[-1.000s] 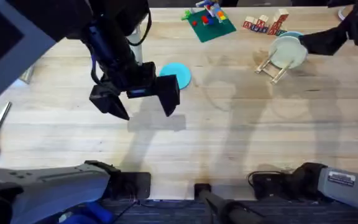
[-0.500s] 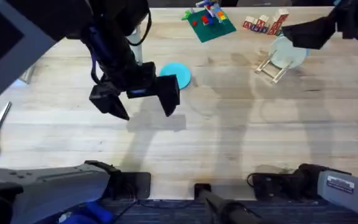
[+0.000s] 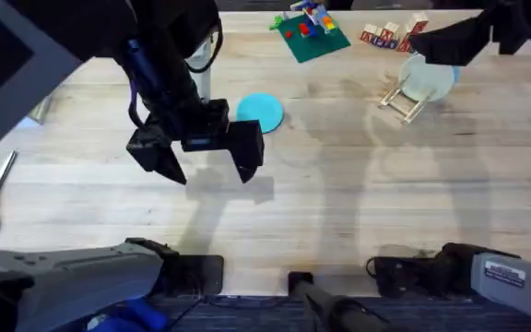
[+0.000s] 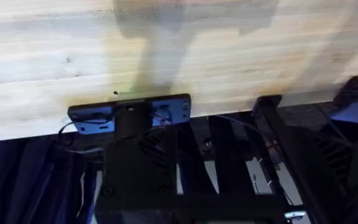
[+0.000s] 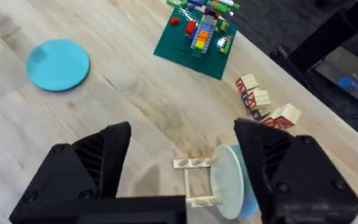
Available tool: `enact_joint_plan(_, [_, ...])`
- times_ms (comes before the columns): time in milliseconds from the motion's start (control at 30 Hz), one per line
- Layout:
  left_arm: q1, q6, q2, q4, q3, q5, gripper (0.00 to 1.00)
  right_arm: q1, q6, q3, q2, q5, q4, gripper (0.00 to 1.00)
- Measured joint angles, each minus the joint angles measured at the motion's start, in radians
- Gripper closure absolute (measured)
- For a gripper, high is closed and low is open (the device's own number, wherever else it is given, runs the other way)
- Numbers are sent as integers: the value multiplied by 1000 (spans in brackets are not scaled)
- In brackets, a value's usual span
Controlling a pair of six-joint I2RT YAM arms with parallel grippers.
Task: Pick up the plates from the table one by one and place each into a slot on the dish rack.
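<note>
Our right gripper (image 5: 182,168) spread wide above the small wooden dowel dish rack (image 5: 197,182) holding two pale round plates (image 5: 232,180), our left gripper (image 3: 196,157) also spread, bright blue round plate (image 3: 260,110) flat on our light wood table (image 3: 358,203) just beyond it

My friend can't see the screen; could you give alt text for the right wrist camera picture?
Open right gripper above a wooden dish rack holding two upright plates. A bright blue plate lies flat on the table, with a green baseplate and letter blocks farther off.
</note>
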Motion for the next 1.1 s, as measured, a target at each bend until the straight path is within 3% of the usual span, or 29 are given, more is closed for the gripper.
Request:
enact_joint_plan(300, [0, 4, 0, 168, 0, 0, 5, 0, 65, 0, -14, 0, -59, 5])
enact_joint_plan(500, [0, 4, 0, 436, 0, 0, 6, 2, 80, 0, -47, 0, -154, 5])
enact_joint_plan(800, [0, 3, 0, 722, 0, 0, 6, 6, 121, 0, -105, 0, -258, 6])
enact_joint_plan(933, [0, 3, 0, 791, 0, 0, 5, 6, 178, 0, -150, 12, -280, 6])
enact_joint_plan(1100, [0, 3, 0, 801, 0, 0, 5, 6, 219, 0, -210, 39, -313, 6])
